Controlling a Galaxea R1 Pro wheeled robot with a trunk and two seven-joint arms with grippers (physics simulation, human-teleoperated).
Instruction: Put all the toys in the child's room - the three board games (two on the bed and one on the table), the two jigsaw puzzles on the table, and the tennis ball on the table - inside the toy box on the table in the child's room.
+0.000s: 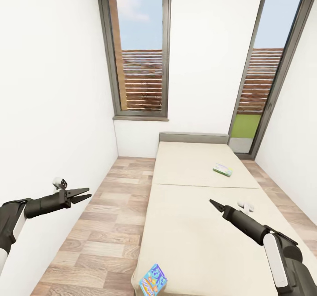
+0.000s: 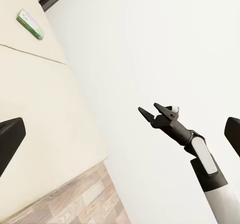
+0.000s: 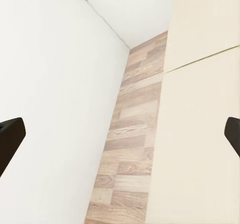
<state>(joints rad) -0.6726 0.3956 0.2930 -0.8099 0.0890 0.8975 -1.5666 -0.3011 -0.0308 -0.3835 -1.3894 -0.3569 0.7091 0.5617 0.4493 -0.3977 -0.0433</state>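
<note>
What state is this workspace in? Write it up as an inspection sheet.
Surface: beige bed, mattress in two sections, grey headboard.
Job's things: green-white box flat on the far section; blue box at the bed's near left corner.
Clutter: none seen on the mattress.
Grippers: left gripper open over the floor; right gripper open above the bed; neither is holding anything.
Cables: nothing seen.
Surroundings: white walls, wood-plank floor, two tall dark-framed windows.
</note>
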